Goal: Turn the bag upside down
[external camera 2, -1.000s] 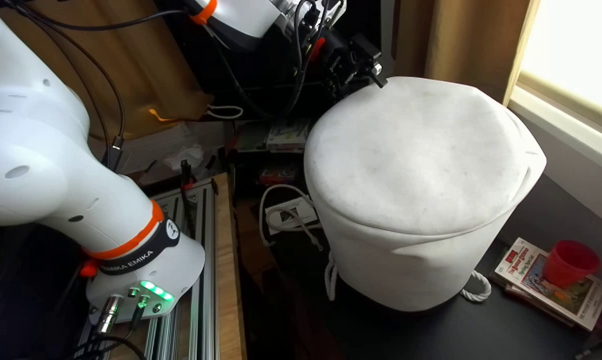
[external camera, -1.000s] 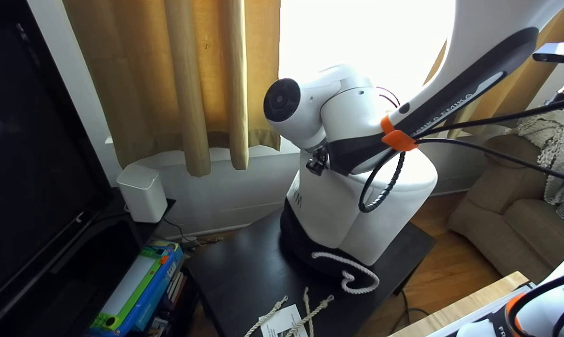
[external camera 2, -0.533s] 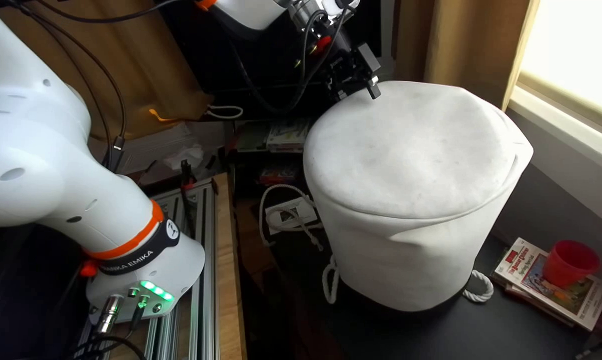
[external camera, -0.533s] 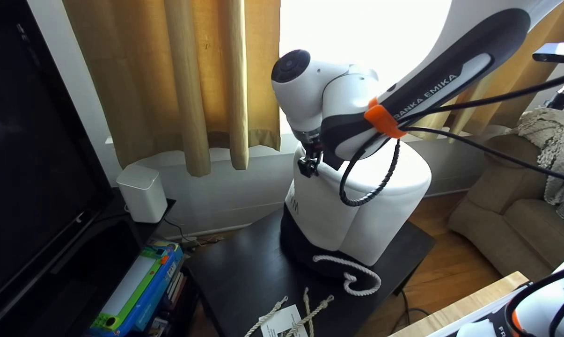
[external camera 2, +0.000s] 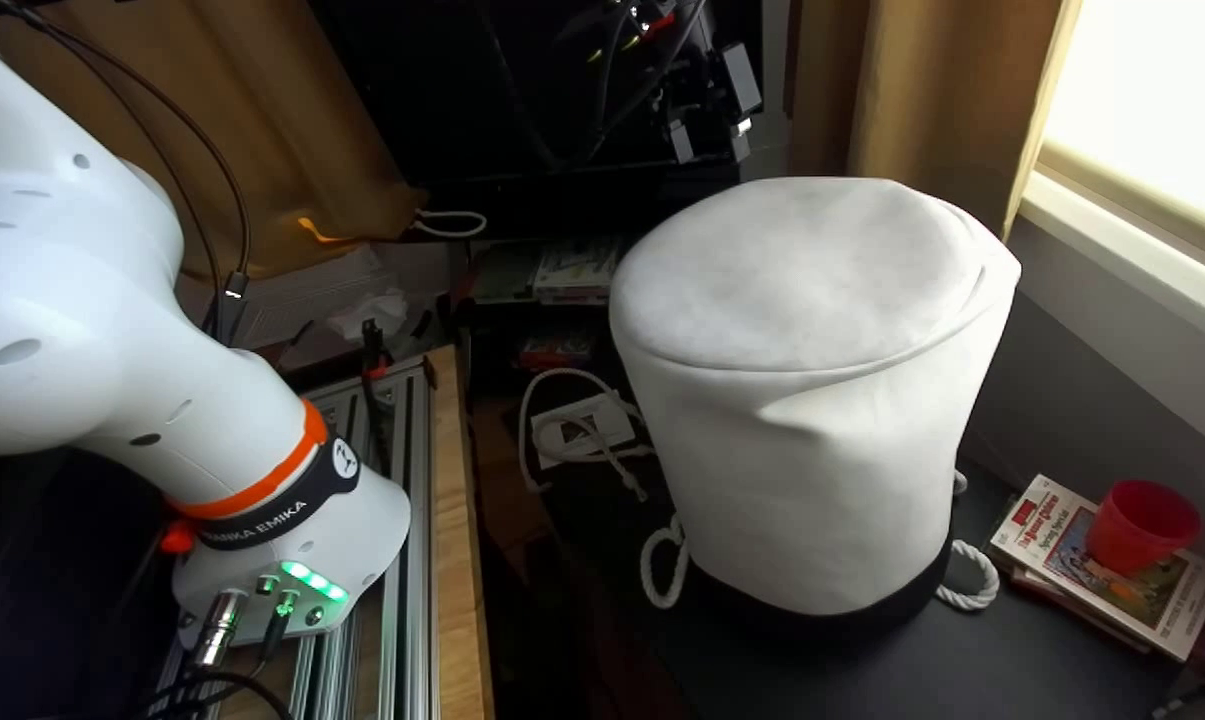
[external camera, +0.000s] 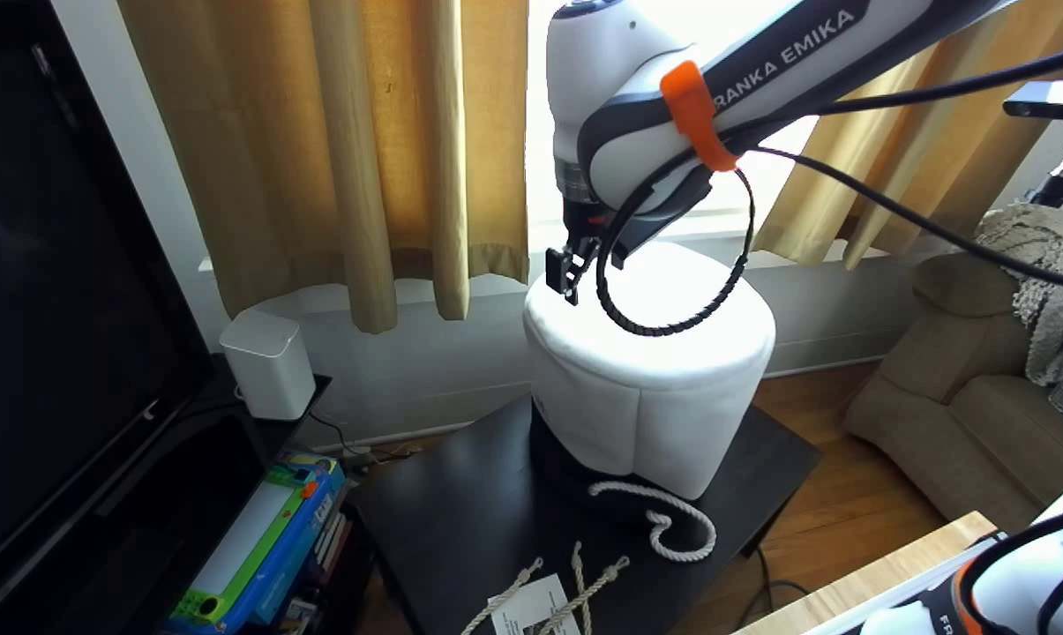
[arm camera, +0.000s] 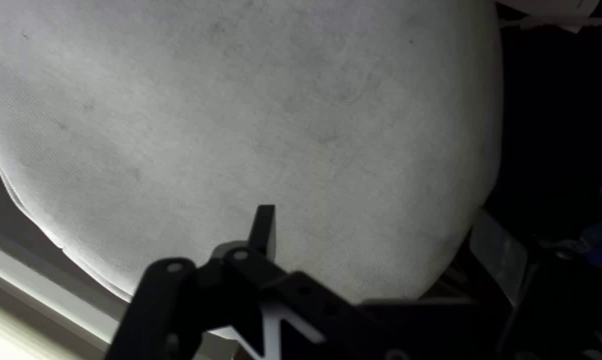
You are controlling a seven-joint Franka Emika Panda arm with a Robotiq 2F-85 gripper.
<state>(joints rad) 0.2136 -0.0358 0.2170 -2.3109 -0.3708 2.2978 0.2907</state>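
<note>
The white bag (external camera 2: 822, 480) stands on the dark table with its rounded white base up and its black rim (external camera 2: 852, 612) down. It also shows in an exterior view (external camera: 672, 432) and fills most of the wrist view (arm camera: 281, 125). White rope handles (external camera 2: 650, 575) stick out at the bottom. Its top leans slightly, and the side is creased. My gripper (external camera 2: 711, 148) is open and empty, a little above the bag's edge on the TV side. In the wrist view the gripper (arm camera: 378, 232) has its fingers wide apart, with nothing between them but the bag's base behind.
Loose rope pieces and a white card (external camera: 531, 604) lie on the dark table (external camera: 460, 494). Books (external camera 2: 1152, 600) with a red cup (external camera 2: 1142, 527) sit beside the bag. A small white device (external camera: 269, 366) stands by the TV (external camera: 63, 291). Window and curtain (external camera: 346, 176) are behind.
My gripper has risen off the bag's edge, and the arm has lifted. The bag has settled from a stronger tilt to a more upright stand, its raised base coming down and back.
</note>
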